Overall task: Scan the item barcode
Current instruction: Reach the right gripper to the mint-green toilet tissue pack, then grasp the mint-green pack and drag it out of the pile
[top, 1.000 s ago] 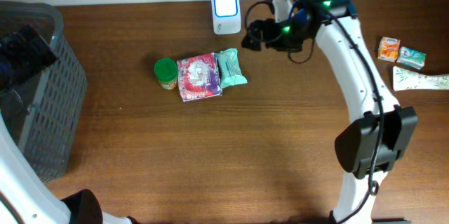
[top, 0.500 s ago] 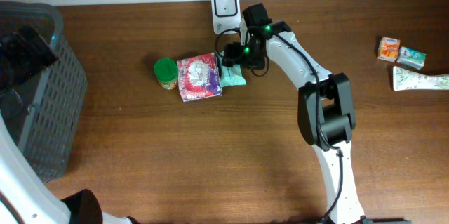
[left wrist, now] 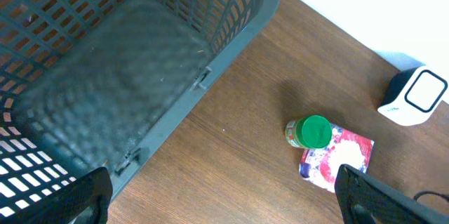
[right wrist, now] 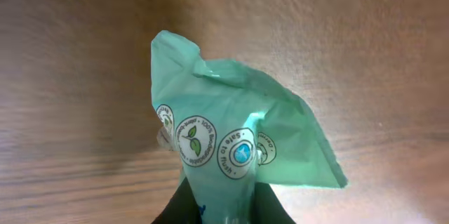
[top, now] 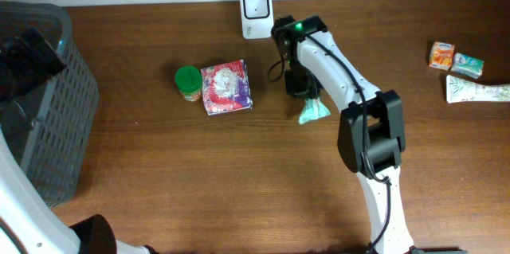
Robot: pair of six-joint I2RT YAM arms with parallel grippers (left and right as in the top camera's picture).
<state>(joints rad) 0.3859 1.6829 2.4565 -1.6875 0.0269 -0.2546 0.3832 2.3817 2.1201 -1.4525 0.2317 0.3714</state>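
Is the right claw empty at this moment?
No, the right claw is shut on one end of a green packet.

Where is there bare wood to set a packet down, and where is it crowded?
Free: between the basket and the jar; the wide near wood in front of the red packet; between the right arm and the tube. Crowded: around the scanner and the right pincer holding the teal pouch.

Right pincer [right wrist: 223, 208] is pinched shut, pointing downward; left pincer [left wrist: 224, 203] gapes fully wide.
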